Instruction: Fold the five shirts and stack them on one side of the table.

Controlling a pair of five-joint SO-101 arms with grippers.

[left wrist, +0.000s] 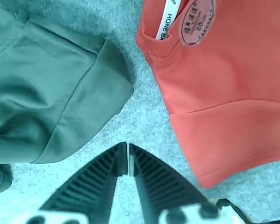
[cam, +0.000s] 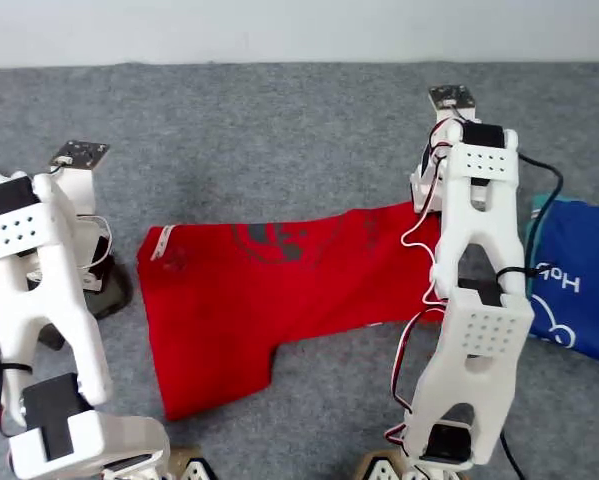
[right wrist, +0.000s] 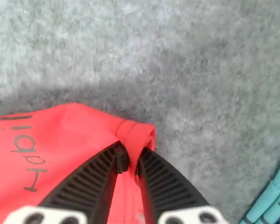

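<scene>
1. Writing and labels. The red shirt (cam: 249, 290) carries a dark printed design (cam: 279, 240) across its chest. Inside the collar sit a white woven neck tag (left wrist: 167, 18) with dark lettering and a round printed size label (left wrist: 197, 21). The blue shirt (cam: 579, 280) bears white lettering (cam: 559, 282) and a white outline drawing.

2. Task items. The red shirt lies folded in half lengthwise in the middle of the desk (cam: 279, 130). Its collar points toward the left edge and 1 sleeve toward the near edge. The blue shirt lies at the right edge, partly behind the right arm. A dark green shirt (left wrist: 41, 93) lies rumpled near the left edge, just beside the red shirt's collar and apart from it.

3. Grasping parts. The left fingers (left wrist: 123, 156) are closed tip to tip and hold nothing. They hang over the bare strip between the green and red shirts. The right fingers (right wrist: 123, 161) are clamped on a folded hem at the red shirt's right end.

4. Surface and room. The desk is covered in grey felt-like fabric. A plain white wall (cam: 279, 30) runs along the far edge.
</scene>
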